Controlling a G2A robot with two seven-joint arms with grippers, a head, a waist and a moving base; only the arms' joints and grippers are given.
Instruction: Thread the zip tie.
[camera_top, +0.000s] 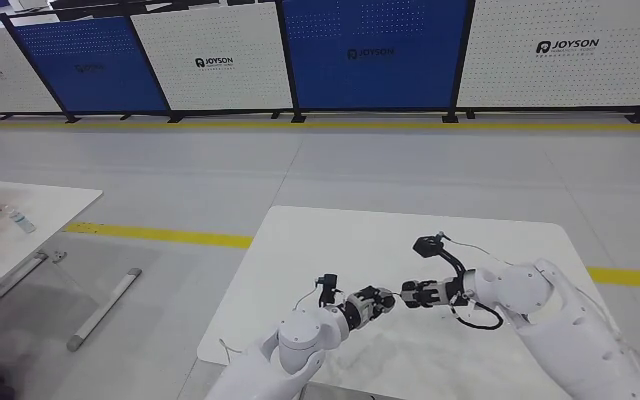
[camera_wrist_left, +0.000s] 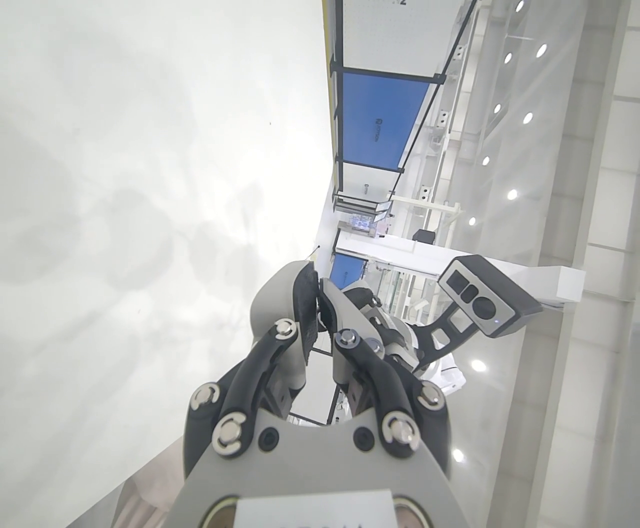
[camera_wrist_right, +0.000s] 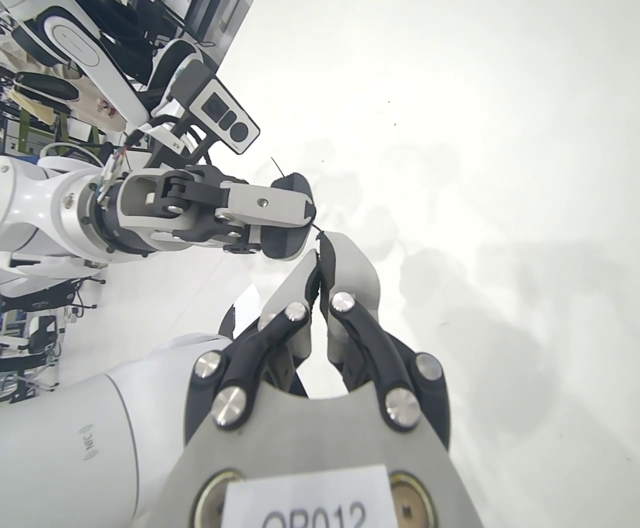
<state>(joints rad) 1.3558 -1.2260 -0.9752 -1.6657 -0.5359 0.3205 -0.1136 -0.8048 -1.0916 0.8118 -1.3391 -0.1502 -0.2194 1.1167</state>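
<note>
The zip tie (camera_wrist_right: 276, 167) is a thin black strand, mostly hidden between finger pads. One end pokes out past my left gripper (camera_wrist_right: 299, 222), and a short bit (camera_wrist_right: 319, 231) shows at the tip of my right gripper (camera_wrist_right: 320, 254). Both grippers are shut on it, tip to tip, above the white table (camera_top: 330, 240). In the top view my left gripper (camera_top: 386, 298) and my right gripper (camera_top: 407, 292) meet near the table's middle. In the left wrist view my left gripper (camera_wrist_left: 316, 280) is pinched shut, with a sliver of the tie (camera_wrist_left: 314, 252) at its tip.
The table's front-left edge (camera_top: 225, 325) is close to the left arm. A second white table (camera_top: 40, 215) stands off to the left across the floor. Blue and white panel walls (camera_top: 370, 50) stand far behind.
</note>
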